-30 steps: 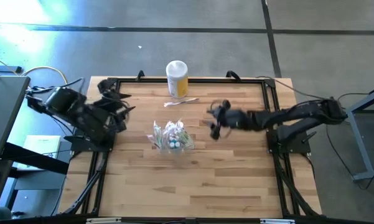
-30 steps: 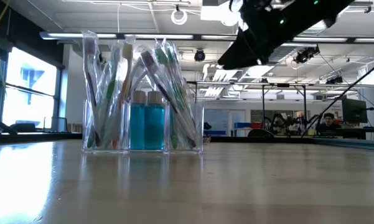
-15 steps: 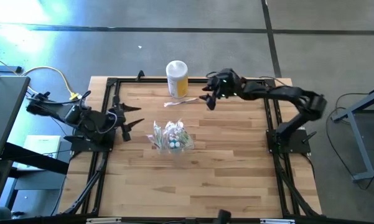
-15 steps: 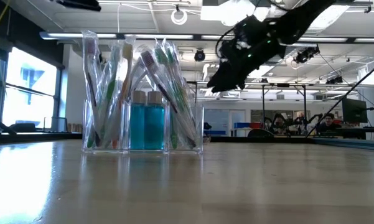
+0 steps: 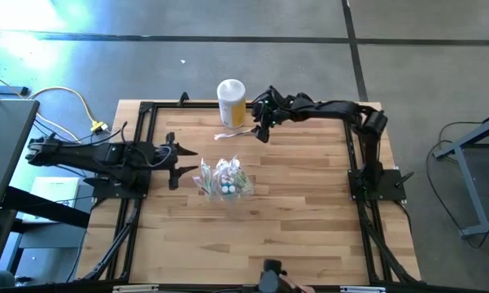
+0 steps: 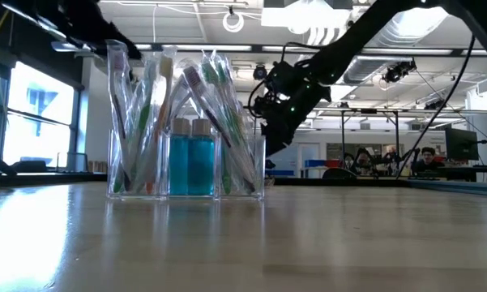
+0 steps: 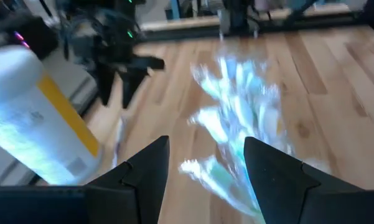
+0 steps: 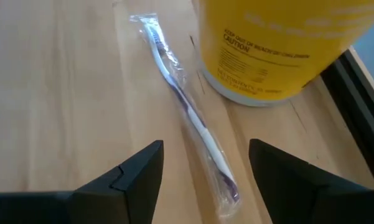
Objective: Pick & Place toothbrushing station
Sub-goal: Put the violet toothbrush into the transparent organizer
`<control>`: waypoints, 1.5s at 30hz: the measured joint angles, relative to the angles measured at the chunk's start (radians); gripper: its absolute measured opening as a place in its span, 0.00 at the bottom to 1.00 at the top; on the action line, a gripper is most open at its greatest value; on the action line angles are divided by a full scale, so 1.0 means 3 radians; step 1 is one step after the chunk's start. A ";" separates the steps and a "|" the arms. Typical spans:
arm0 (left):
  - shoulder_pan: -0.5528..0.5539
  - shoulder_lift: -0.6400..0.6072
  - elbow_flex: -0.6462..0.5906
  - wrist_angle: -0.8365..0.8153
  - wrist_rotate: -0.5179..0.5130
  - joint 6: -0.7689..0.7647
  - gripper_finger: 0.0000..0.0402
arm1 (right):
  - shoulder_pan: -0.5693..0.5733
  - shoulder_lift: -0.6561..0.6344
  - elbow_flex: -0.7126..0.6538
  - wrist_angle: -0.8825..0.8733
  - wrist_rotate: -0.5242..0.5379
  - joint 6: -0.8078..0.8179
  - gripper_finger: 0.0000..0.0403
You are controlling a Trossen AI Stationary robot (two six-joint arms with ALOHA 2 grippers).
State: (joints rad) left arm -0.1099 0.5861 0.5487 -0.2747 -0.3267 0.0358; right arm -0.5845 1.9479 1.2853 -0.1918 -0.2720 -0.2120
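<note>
on wood table (image 5: 309,212), clear station (image 5: 225,180), open-plan room w/ ceiling lights behind

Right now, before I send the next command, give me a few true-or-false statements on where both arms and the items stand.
1. The right gripper is open above a wrapped toothbrush lying on the table. True.
2. The wrapped toothbrush stands inside the yellow jar. False: it lies flat on the wood beside the jar.
3. The left gripper holds the toothbrushing station. False: its fingers are open and short of it.
4. The toothbrushing station holds wrapped toothbrushes and two blue bottles. True.
5. The yellow jar lies tipped over. False: it stands upright at the table's far edge.
</note>
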 joint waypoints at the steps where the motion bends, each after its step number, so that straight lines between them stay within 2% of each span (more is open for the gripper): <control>1: 0.0045 0.0000 -0.0037 -0.0007 0.0078 0.0001 0.50 | 0.0001 0.0032 0.0024 0.0001 0.0002 -0.0013 0.57; 4: 0.0171 -0.0017 -0.0133 -0.0011 0.0273 -0.0021 0.50 | 0.0000 0.0133 0.0099 -0.0044 0.0039 -0.0072 0.57; 10: 0.0368 -0.0036 -0.0256 -0.0013 0.0427 -0.0060 0.50 | -0.0004 0.0246 0.0150 -0.0241 0.0072 -0.0074 0.57; 17: 0.0503 -0.0036 -0.0308 0.0290 0.0634 -0.0048 0.50 | 0.0000 0.0246 0.0150 -0.0291 0.0132 -0.0058 0.57; 25: 0.0497 -0.0036 -0.0308 0.0308 0.0699 -0.0046 0.50 | -0.0021 0.0412 0.0176 -0.0282 0.0198 0.0054 0.57; 29: 0.0497 -0.0030 -0.0308 0.0308 0.0698 -0.0045 0.50 | -0.0012 0.0466 0.0226 -0.0287 0.0419 0.0013 0.57; 35: 0.0497 -0.0027 -0.0309 0.0309 0.0697 -0.0025 0.50 | -0.0019 0.0466 0.0233 -0.0319 0.0410 0.0001 0.56; 39: 0.0497 -0.0027 -0.0309 0.0298 0.0696 -0.0023 0.50 | -0.0022 0.0466 0.0233 -0.0376 0.0414 -0.0116 0.46; 45: 0.0497 -0.0025 -0.0309 0.0206 0.0696 -0.0058 0.50 | -0.0016 0.0466 0.0233 -0.0416 0.0472 -0.0292 0.14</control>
State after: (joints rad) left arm 0.0391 0.5785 0.4561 -0.2129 -0.1181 0.0183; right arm -0.5892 2.0876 1.3552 -0.3167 -0.1305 -0.2996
